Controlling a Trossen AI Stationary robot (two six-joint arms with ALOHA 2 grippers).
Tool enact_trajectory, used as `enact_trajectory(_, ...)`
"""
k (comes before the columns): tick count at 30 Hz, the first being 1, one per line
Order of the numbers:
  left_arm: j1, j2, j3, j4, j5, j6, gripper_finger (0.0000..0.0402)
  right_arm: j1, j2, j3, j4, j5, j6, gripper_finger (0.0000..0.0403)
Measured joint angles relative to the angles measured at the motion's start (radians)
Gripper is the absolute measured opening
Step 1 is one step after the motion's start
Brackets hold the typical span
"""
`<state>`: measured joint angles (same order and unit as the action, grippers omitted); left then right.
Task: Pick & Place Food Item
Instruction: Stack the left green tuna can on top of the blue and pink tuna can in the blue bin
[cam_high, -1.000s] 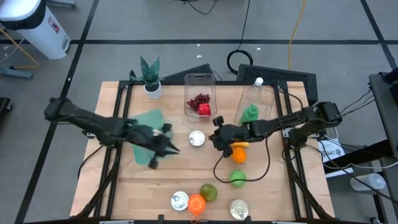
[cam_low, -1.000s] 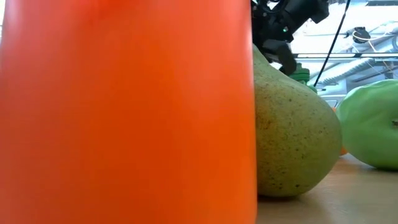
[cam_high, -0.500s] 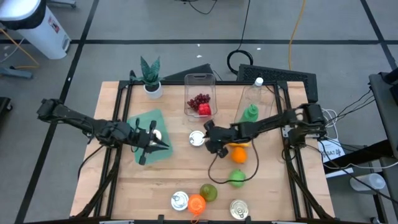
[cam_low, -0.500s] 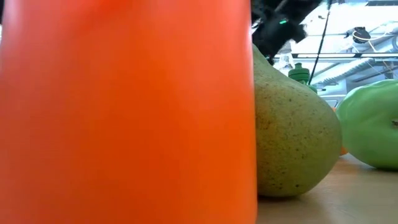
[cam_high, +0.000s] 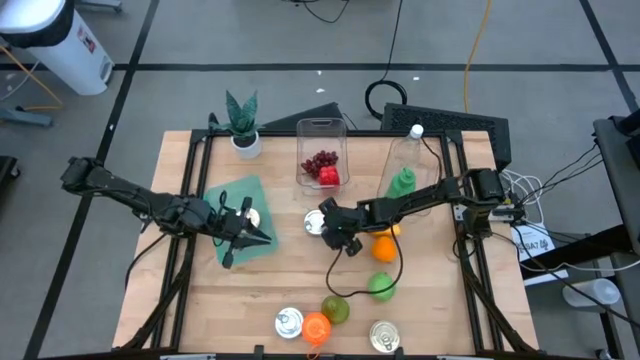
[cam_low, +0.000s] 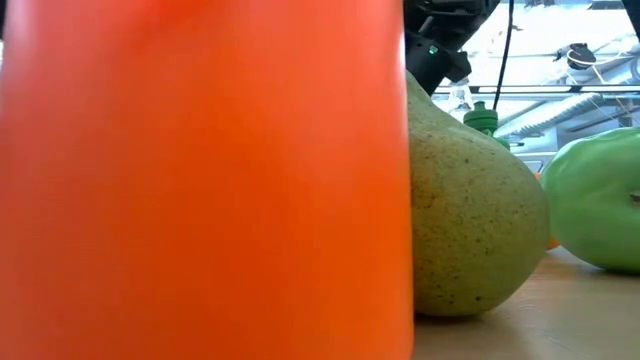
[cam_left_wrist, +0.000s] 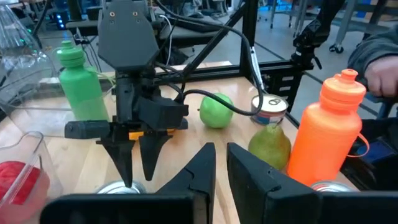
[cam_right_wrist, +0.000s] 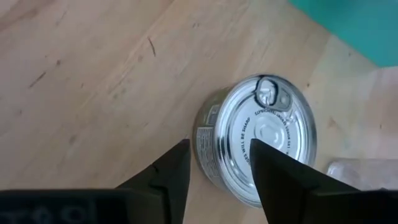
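A silver ring-pull can (cam_right_wrist: 267, 134) stands upright on the wooden table (cam_high: 440, 300) near its middle, just right of the green mat (cam_high: 235, 195). My right gripper (cam_right_wrist: 219, 149) is open and slants down over the can (cam_high: 312, 222), one finger beside its wall and one over its lid. The left wrist view shows this gripper (cam_left_wrist: 138, 177) from the front, fingertips apart. My left gripper (cam_high: 265, 237) is shut on nothing above the mat and points toward the can. My right gripper stands with its fingers (cam_right_wrist: 273, 174) on either side of the can's near rim (cam_right_wrist: 208, 146), coming from above at a slant from the table's right. I cannot tell whether they touch the can.
An orange (cam_high: 383, 247), a green apple (cam_high: 382, 287), a pear (cam_high: 335, 308), an orange bottle (cam_high: 316, 328) and two cans (cam_high: 289, 321) lie toward the near edge. A clear tub of red food (cam_high: 322, 165), a green bottle (cam_high: 402, 180) and a potted plant (cam_high: 241, 120) stand at the back.
My right gripper has gone down and toward the table's left edge, from just right of the can to the can. My left gripper has drawn back toward the left edge and sunk lower over the mat, then kept still.
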<state>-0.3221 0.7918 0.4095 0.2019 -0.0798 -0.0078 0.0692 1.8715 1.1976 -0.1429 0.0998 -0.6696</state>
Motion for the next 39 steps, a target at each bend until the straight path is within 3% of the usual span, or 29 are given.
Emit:
enact_trajectory(13,-0.001,0.000,0.000,0.013,-0.008,-0.016,0.0051,-0.014,0.072,0.004,0.035,0.008,-0.017,0.0122)
enact_trajectory(20,0.000,0.000,0.000,0.013,-0.007,-0.033,0.0051,-0.016,0.072,0.004,0.023,0.002,0.002,0.0063)
enact_trajectory(24,0.000,0.000,0.000,0.012,0.007,-0.071,0.0051,-0.025,0.073,0.003,-0.032,-0.075,0.003,0.0019)
enact_trajectory(26,0.000,0.000,0.000,0.011,0.027,-0.074,0.0051,-0.024,0.089,0.002,-0.042,-0.066,0.014,0.0005)
enact_trajectory(29,0.000,0.000,0.001,0.011,0.028,-0.074,0.0051,-0.022,0.093,0.002,-0.042,0.003,0.044,0.0002)
enact_trajectory(35,0.000,0.000,0.001,0.008,0.018,-0.024,0.0051,-0.013,0.036,0.007,-0.046,-0.023,0.072,0.0001)
enact_trajectory(39,0.001,0.021,0.002,0.008,-0.088,0.014,0.0051,-0.009,-0.011,0.017,-0.078,-0.056,0.094,0.0000)
